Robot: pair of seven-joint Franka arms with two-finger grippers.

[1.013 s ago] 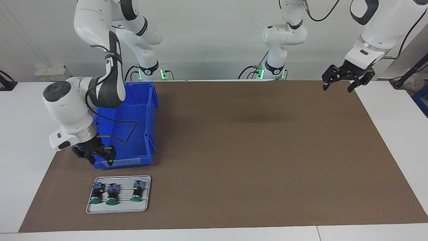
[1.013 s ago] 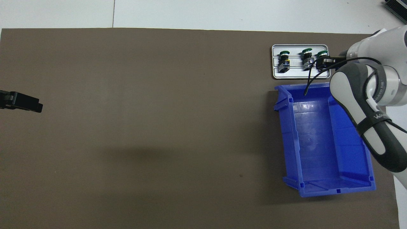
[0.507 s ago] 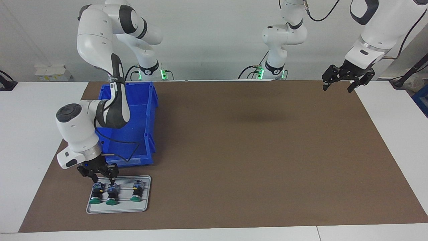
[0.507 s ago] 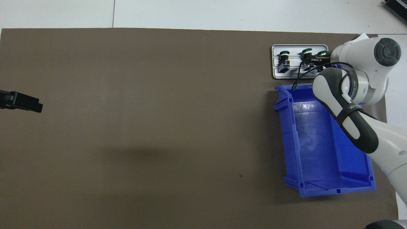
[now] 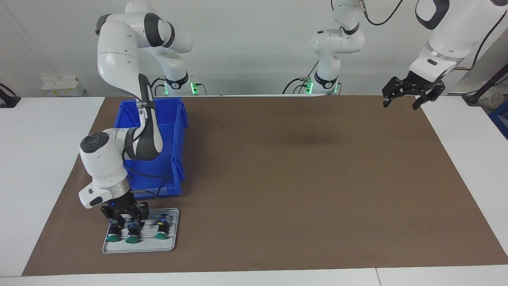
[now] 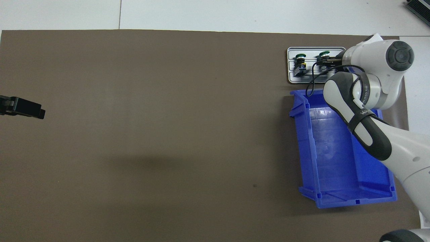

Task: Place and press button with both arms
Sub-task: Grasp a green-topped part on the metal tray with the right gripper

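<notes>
Button (image 5: pixel 133 231) lay on its side in the grey tray (image 5: pixel 139 248), between two other green-capped buttons; right gripper (image 5: pixel 127 218) straddled it with fingers partly spread. Light, rigid, slick-capped, it likely wanted gripping across the black body. Left gripper (image 5: pixel 401 104) waited, fingers wide

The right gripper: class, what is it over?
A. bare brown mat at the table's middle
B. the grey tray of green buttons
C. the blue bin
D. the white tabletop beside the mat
B: the right gripper hangs low over the buttons on the tray, next to the bin.
</notes>
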